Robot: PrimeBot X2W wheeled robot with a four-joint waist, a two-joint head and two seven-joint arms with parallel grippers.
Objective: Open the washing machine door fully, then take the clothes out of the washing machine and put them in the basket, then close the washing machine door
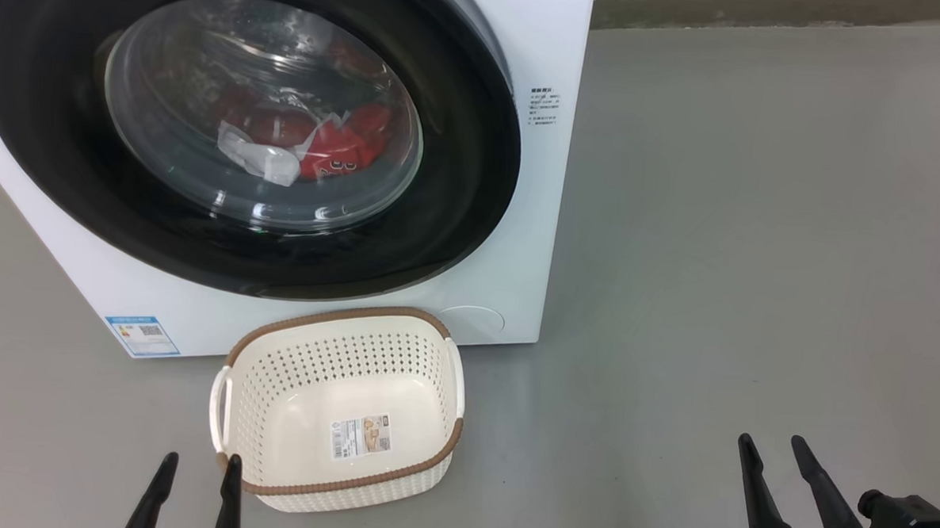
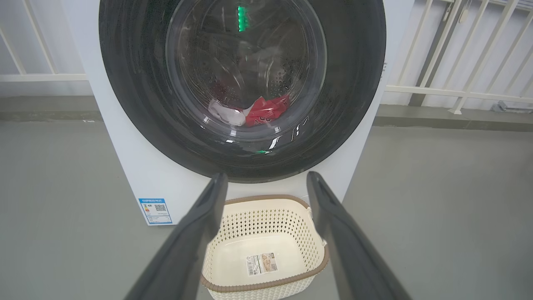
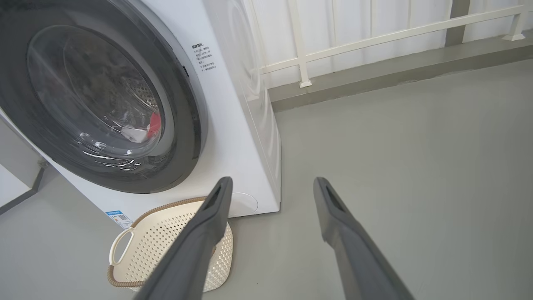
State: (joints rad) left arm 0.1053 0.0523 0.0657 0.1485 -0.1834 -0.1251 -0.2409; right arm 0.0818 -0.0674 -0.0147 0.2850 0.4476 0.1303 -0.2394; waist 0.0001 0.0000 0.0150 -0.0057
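The white washing machine stands on the grey floor. The washing machine door, black-rimmed with a bulging glass window, lies flush against its front. Through the glass I see the clothes, red with white pieces, in the bottom of the drum. The cream basket sits empty on the floor just before the machine. My left gripper is open beside the basket's near left corner. My right gripper is open over bare floor to the right. In the left wrist view the left gripper frames the basket below the door.
A blue-edged label marks the machine's lower left corner. A white railing on a raised kerb runs behind and to the right of the machine. Open grey floor spreads to the right.
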